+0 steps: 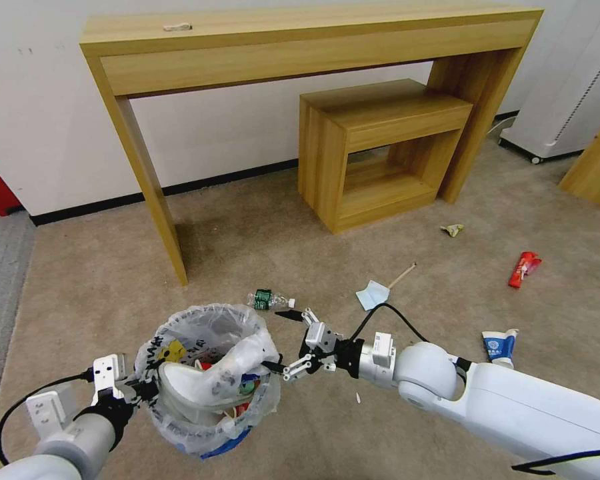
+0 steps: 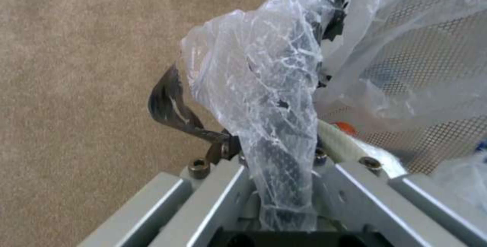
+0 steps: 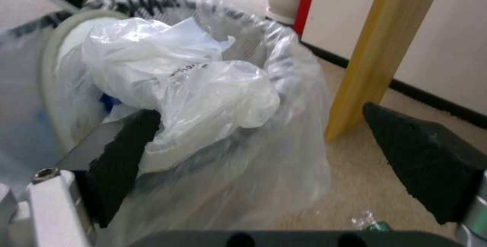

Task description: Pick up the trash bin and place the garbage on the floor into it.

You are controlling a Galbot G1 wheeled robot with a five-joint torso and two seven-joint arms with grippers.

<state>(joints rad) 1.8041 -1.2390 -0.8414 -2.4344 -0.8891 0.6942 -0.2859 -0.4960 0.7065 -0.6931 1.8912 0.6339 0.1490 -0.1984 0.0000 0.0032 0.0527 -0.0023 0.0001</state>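
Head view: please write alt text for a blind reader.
The left gripper holds the rim of the trash bin, which contains a white slipper. The right gripper is beside it, jaws open. A bottle, mask and cup lie on the floor.

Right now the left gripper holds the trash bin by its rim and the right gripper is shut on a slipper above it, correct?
Not quite. In the right wrist view the right gripper is open beside the trash bin, gripping nothing. The left gripper does hold the rim.
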